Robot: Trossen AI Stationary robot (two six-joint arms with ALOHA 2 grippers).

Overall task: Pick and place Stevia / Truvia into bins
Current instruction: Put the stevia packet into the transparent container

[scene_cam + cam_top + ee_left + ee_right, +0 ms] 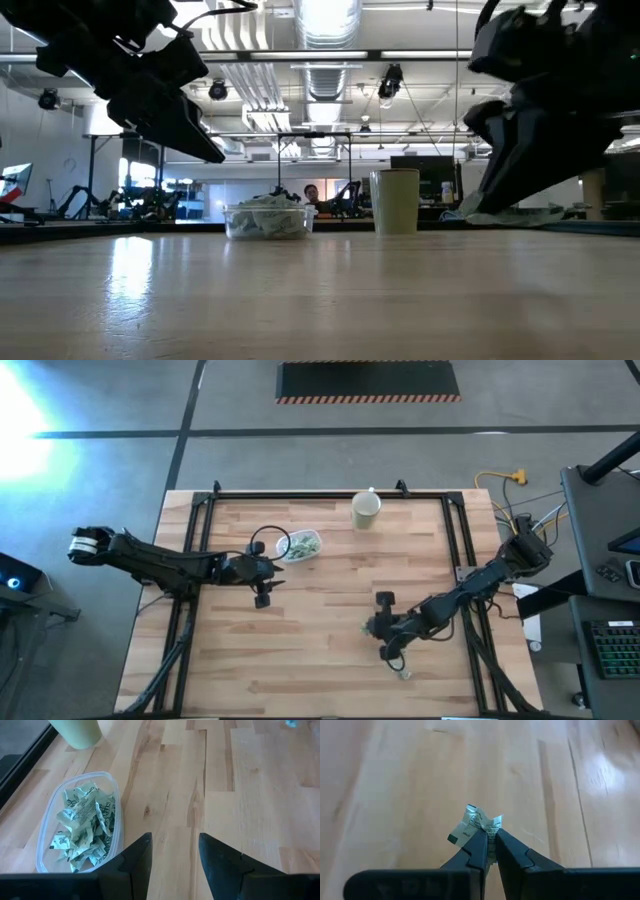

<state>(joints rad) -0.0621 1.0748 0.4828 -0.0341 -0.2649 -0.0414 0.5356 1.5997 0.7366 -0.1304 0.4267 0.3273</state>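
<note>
looking down from the high view, you have the left gripper [262, 598] just beside the clear tub [300, 545] near the table's far edge, with the beige cup [366, 510] a little beyond it, while the right gripper [383, 603] sits well apart, nearer the table's middle. in the low view the tub [266, 221] shows heaped with sachets beside the cup [395, 201], and both arms hang above the wood. the left wrist view shows you the left fingers [134, 862] spread and empty, the tub's rim [116, 787] close ahead, and a pile of green-and-white sachets [82, 827] already inside. the right wrist view shows the right gripper [490, 839] clenched on one crumpled sachet [475, 824], apparently lifted off the table. you're mid-carry, by the look of it: next you'd need to swing the right arm across to the tub, keep clear of the left arm, and release over the pile.
</note>
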